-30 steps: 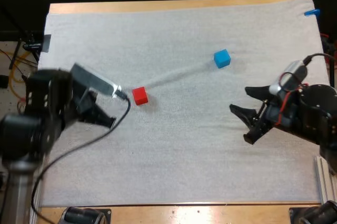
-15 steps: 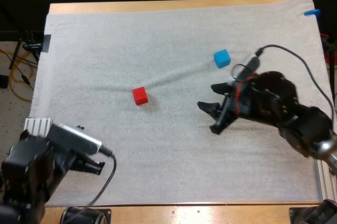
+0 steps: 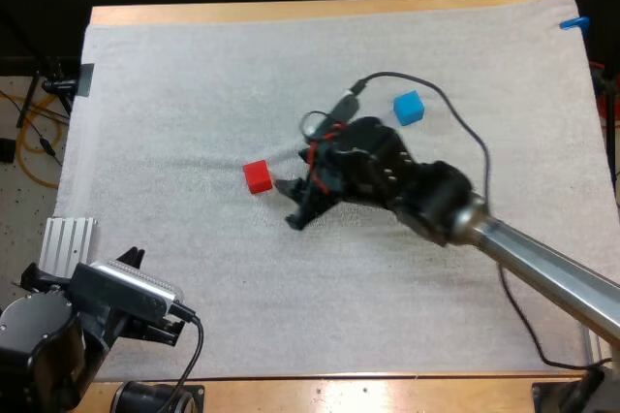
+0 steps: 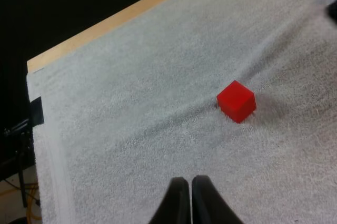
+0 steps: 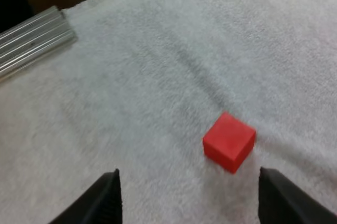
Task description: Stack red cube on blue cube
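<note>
One light, rigid-looking red cube (image 3: 257, 176): pinch opposite flat faces. Right gripper (image 3: 285, 204) open, still well above the mat; left gripper (image 4: 185, 182) closed.

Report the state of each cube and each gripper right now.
Small red cube: lying on the white mat, ungripped, not stacked.
Small blue cube: lying on the mat, apart from the red one, nothing on top.
Left gripper of two black fingers: shut on nothing, near the mat's near left corner.
Right gripper of two black fingers: open, still high above the mat, approaching the red cube, which is not yet between its fingers.
</note>
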`<state>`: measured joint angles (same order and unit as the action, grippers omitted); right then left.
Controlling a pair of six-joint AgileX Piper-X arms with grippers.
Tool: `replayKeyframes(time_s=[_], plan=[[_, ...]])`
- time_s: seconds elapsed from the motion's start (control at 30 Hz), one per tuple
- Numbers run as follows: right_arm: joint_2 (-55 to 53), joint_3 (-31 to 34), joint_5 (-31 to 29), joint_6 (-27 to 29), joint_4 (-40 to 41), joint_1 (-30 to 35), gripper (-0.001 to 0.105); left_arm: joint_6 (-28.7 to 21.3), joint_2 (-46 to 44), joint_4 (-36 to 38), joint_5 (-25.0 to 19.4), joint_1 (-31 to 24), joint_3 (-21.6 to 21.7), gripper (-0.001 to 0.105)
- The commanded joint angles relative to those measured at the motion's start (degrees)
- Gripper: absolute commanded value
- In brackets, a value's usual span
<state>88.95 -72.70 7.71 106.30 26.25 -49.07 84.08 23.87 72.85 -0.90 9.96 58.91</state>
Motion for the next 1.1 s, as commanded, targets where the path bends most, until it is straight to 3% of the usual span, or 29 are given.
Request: replayKeyframes(time_s=[0.0,0.37,0.53,0.77,0.9,1.07], plan=[[2.33,-2.63,-2.36,-2.08,-0.68,-0.51,0.055,0.79,-0.69,-0.32,-0.65,0.01,0.09,0.0],[16.83,-14.32,-5.13,-12.45,-0.68,-1.25,0.056,0.55,-0.67,0.36,-0.55,0.01,0.09,0.0],[21.85,-18.04,-5.64,-15.01,-0.57,-2.1,0.068,-0.58,-0.67,0.48,-0.55,0.01,0.09,0.0],[27.83,-23.48,-15.94,-15.51,4.47,-4.6,0.069,-0.85,-0.67,0.48,-0.55,0.01,0.09,0.0],[30.71,-25.77,-20.58,-20.33,6.74,-4.81,0.069,-1.11,-0.67,0.48,-0.55,0.01,0.09,0.0],[32.63,-26.13,-20.43,-24.46,6.99,-4.69,0.069,-1.24,-0.67,0.48,-0.55,0.01,0.09,0.0]])
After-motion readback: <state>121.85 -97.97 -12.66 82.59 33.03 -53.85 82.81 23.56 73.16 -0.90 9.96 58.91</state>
